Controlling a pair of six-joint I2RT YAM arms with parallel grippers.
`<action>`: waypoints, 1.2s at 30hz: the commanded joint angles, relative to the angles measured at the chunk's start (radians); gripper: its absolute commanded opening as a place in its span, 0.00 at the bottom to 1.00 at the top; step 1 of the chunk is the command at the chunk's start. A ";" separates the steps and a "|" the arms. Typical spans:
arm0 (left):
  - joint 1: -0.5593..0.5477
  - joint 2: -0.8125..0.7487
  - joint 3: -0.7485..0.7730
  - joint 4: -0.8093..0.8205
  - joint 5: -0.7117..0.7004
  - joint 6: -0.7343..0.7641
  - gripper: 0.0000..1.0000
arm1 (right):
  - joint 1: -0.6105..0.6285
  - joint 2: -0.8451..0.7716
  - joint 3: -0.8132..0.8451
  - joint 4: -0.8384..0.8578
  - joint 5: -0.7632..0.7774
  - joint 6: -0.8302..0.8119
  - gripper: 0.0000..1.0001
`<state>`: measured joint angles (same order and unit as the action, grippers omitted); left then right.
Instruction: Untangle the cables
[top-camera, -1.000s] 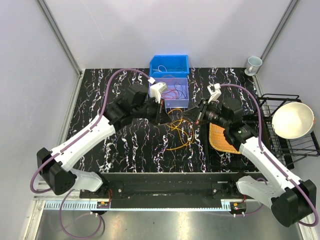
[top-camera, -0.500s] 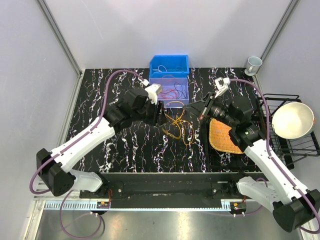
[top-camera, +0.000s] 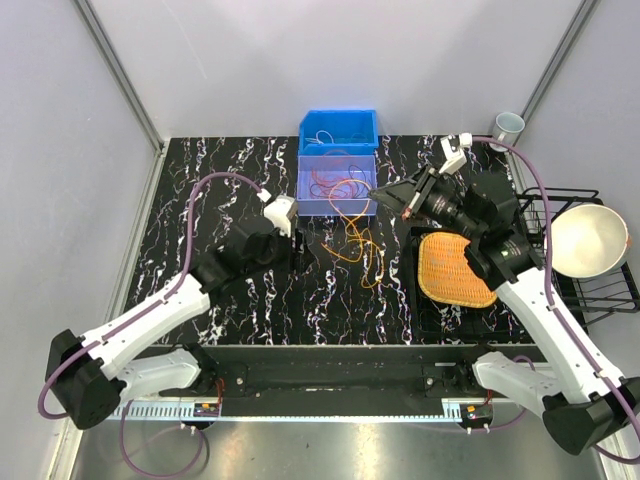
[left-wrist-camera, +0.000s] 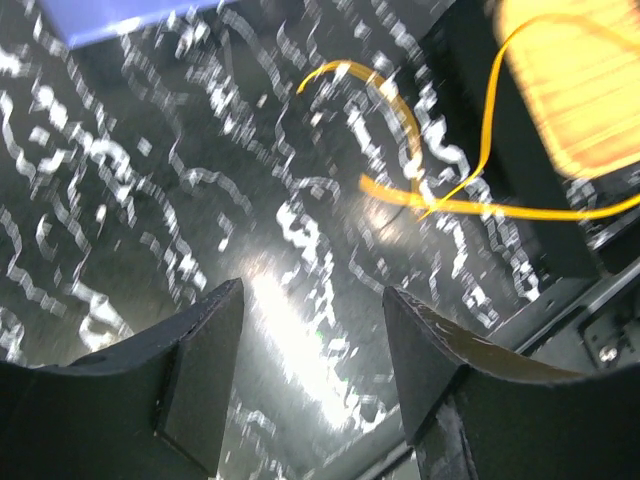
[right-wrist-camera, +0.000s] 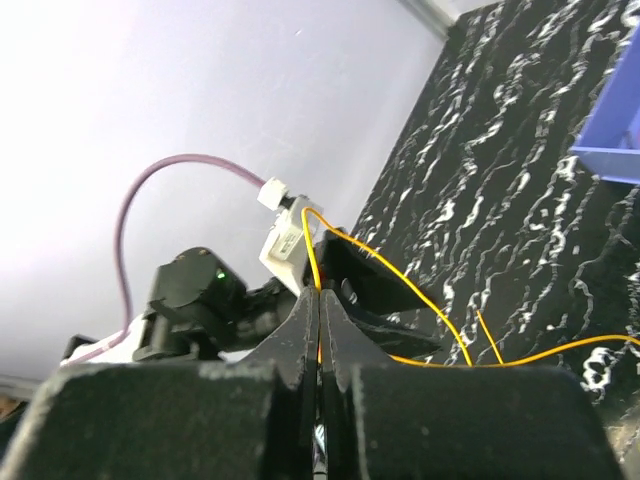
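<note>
Left end effector: fingers standing wide apart, gripping nothing, hovering over the table at 9 o'clock of the cables.
Right end effector: fingers pressing together on one orange strand, at 1 o'clock of the tangle.
Cables: lying loosely tangled mid-table, more sitting in the lavender bin at 12 o'clock.
Hard to make out: left wrist view blurring, and thin strands in the bin merging.
</note>
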<state>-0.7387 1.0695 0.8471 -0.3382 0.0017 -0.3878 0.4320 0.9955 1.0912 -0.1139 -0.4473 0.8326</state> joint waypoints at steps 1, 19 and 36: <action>-0.008 -0.051 -0.054 0.277 0.053 0.035 0.61 | 0.005 0.035 0.101 -0.012 -0.102 0.019 0.00; -0.008 -0.485 -0.003 0.184 0.041 0.259 0.61 | 0.004 0.216 0.277 0.098 -0.678 -0.049 0.00; -0.010 -0.338 -0.154 0.433 0.394 0.207 0.66 | 0.001 0.256 0.216 0.641 -0.811 0.344 0.00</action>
<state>-0.7452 0.7048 0.7269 -0.0570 0.3138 -0.1684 0.4320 1.2465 1.3144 0.3862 -1.2182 1.0760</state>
